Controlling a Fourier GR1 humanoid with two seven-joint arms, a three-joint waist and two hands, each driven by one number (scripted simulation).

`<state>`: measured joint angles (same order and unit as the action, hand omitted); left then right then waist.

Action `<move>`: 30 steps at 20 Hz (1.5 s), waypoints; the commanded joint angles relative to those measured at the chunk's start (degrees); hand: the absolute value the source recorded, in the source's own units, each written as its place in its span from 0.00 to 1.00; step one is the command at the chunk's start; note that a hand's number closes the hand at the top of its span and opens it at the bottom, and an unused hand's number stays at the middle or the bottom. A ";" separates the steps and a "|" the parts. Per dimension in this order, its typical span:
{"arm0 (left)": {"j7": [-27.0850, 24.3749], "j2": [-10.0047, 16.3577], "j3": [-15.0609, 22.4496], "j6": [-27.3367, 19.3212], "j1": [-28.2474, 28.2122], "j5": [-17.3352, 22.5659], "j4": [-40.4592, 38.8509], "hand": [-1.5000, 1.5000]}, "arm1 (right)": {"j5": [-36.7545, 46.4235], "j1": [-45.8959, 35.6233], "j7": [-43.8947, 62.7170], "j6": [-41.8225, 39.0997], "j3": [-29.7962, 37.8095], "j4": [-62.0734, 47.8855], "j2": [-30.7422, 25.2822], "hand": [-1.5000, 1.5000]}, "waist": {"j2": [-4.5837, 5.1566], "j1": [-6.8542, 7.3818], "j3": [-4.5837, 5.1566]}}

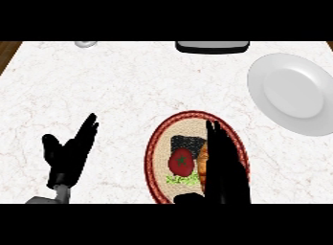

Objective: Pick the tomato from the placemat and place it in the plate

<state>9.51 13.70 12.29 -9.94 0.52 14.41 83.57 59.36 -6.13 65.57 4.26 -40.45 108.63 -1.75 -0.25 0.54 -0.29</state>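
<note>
Tomato [181, 161] mid placemat [156, 143], just left of R hand [224, 165]; its fingers straight, nothing held. Plate [296, 93] up-right of placemat. L hand [69, 154] left of placemat, fingers straight.

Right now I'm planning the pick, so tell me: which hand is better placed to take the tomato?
The right hand. It is over the placemat, just beside the tomato, and the plate lies to its right. The left hand rests open over the counter, away from the placemat.
</note>
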 commanded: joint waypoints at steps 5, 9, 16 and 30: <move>-0.43 -1.71 0.39 0.27 -1.60 -1.45 -3.81 0.50 | -1.39 -3.95 8.45 4.06 -0.92 -5.77 1.70 0.00 | 0.31 -0.29 0.32; 1.28 -0.12 -1.56 2.71 -0.90 0.99 -1.47 0.50 | -0.38 -5.99 13.97 1.96 -3.43 -7.93 1.71 0.00 | 0.22 -0.11 0.34; -0.37 -1.56 -0.17 1.35 -2.81 -1.76 -1.58 0.50 | -1.99 -9.15 12.31 2.57 0.80 -14.38 1.71 0.00 | 0.33 0.17 0.32; 2.21 -1.92 -2.16 2.65 -2.19 -1.86 -0.40 0.50 | -7.44 -12.21 2.14 3.40 1.39 -28.91 1.72 1.00 | 0.31 0.01 0.30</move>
<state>11.13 11.92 10.33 -8.32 0.29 12.25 84.09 53.22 -15.02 64.68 7.61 -40.47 85.48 -0.71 -0.32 0.49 -0.27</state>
